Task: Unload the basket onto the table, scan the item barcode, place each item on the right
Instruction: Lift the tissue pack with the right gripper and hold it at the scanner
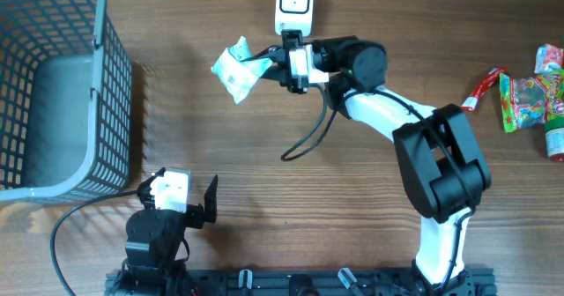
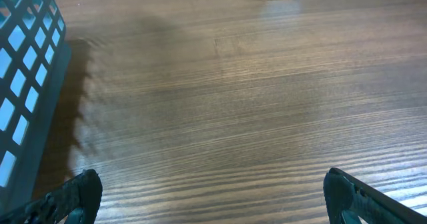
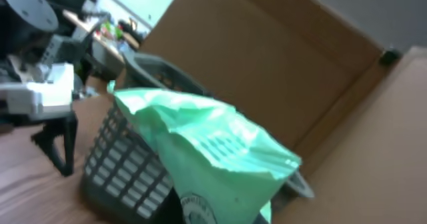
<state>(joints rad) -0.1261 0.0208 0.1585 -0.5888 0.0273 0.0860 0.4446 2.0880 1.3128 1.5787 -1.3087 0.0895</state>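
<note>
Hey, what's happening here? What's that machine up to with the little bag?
The right hand is shut on a small green and white packet, holding it beside the white scanner. The left hand sits open and empty near the grey basket. More snack packets lie off to the right.

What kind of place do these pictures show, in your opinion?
Probably a mock shop checkout on a lab bench: a white scanner stands on the wooden table, with a grey shopping basket and snack packets.
</note>
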